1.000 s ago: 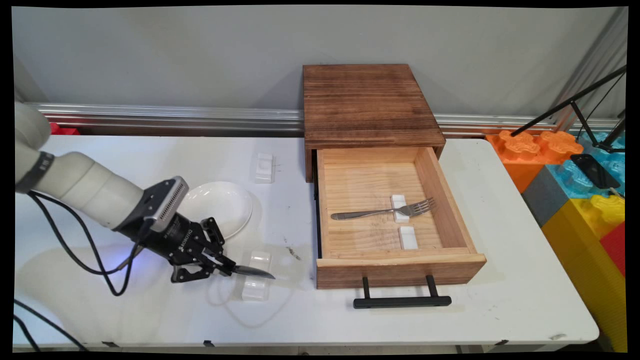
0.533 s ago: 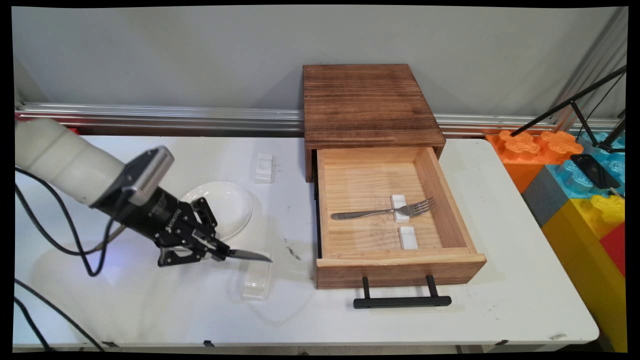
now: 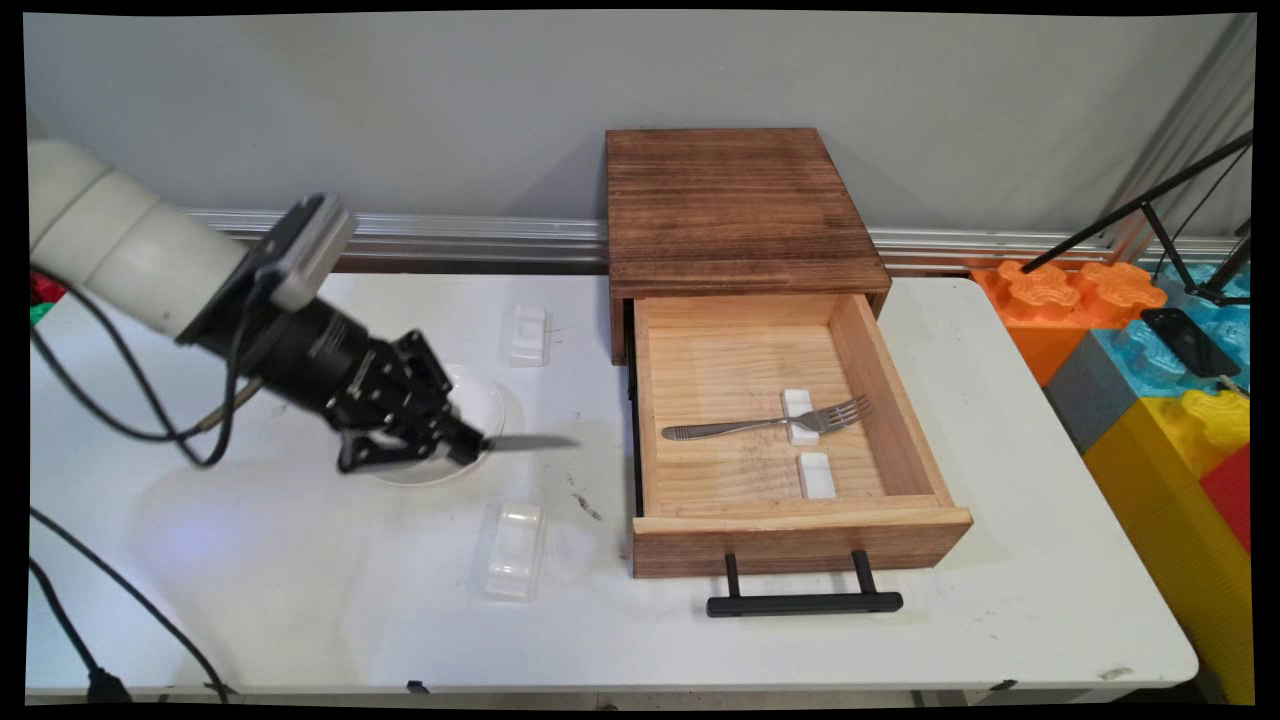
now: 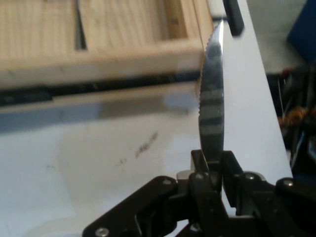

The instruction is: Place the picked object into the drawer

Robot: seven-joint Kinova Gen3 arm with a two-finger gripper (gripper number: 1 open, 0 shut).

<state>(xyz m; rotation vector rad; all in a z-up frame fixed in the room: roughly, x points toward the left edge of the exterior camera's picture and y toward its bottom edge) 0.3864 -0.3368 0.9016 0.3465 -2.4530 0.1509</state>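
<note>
My black gripper (image 3: 470, 447) is shut on a metal knife (image 3: 530, 442), whose blade sticks out to the right toward the open wooden drawer (image 3: 790, 520). In the hand view the serrated knife (image 4: 211, 98) rises from between the shut fingers (image 4: 200, 175), pointing at the drawer's side wall (image 4: 98, 54). The gripper hangs above the table over the right edge of a white plate (image 3: 480, 400). A clear white rest (image 3: 513, 548) lies on the table below the knife. Inside the drawer a fork (image 3: 765, 423) lies across a small white rest (image 3: 799, 416), with another white rest (image 3: 816, 475) beside it.
A dark wooden cabinet (image 3: 735, 205) holds the drawer, whose black handle (image 3: 803, 602) juts toward the near edge. Another white rest (image 3: 528, 335) lies behind the plate. Colourful foam blocks (image 3: 1150, 350) and a tripod leg (image 3: 1140, 210) stand off the table's right end. Black cables (image 3: 110, 420) hang from the arm.
The gripper has lifted the knife up off the clear rest and carried it back and slightly right, now level over the plate's edge. The rest stays on the table.
</note>
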